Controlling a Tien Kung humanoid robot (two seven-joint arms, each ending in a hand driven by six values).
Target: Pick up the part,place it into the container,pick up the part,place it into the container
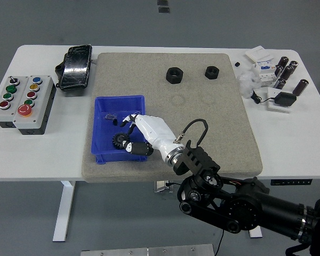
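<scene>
The blue container [102, 104] stands on the left part of the grey mat [202, 106]. A black gear [118, 141] lies inside it, with a few small bits near its back wall. My right hand [132, 134], white with black finger parts, reaches into the container from the right and sits right beside the gear. The hand is open and holds no part. Two black nuts [174, 74] [211, 72] lie at the back of the mat. My left arm is out of view.
A button box [22, 102] and a black bundle [74, 66] lie on the white table [37, 154] to the left. Small boxes, dark cylinders [288, 72] and a cabled adapter [281, 100] sit at the back right.
</scene>
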